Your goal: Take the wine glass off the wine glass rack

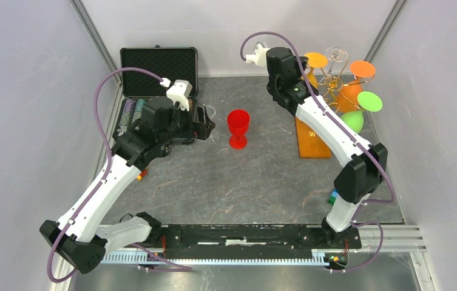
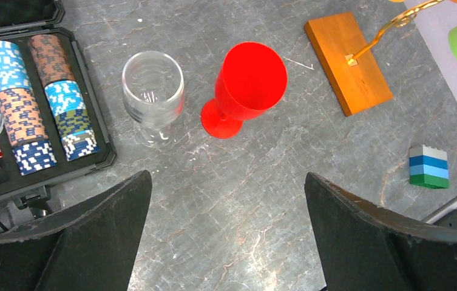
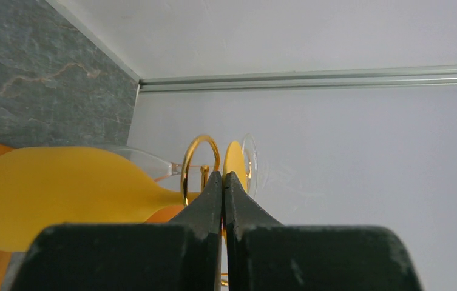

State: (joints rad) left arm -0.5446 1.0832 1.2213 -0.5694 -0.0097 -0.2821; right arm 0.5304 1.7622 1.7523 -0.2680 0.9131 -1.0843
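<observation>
Right hand (image 3: pixel 223 177): fingers clenched together, the thin foot of the yellow wine glass between them. It stands at the gold wire wine glass rack on its orange-brown wooden base (image 1: pixel 308 145), far right of the table (image 1: pixel 262 182). The yellow plastic wine glass (image 3: pixel 62 194) hangs there, its long axis crosswise to the hand: bowl left, foot right, stem passing behind the fingertips. Left hand (image 2: pixel 227 179) is spread wide and well apart from the rack, so the right arm is nearer.
</observation>
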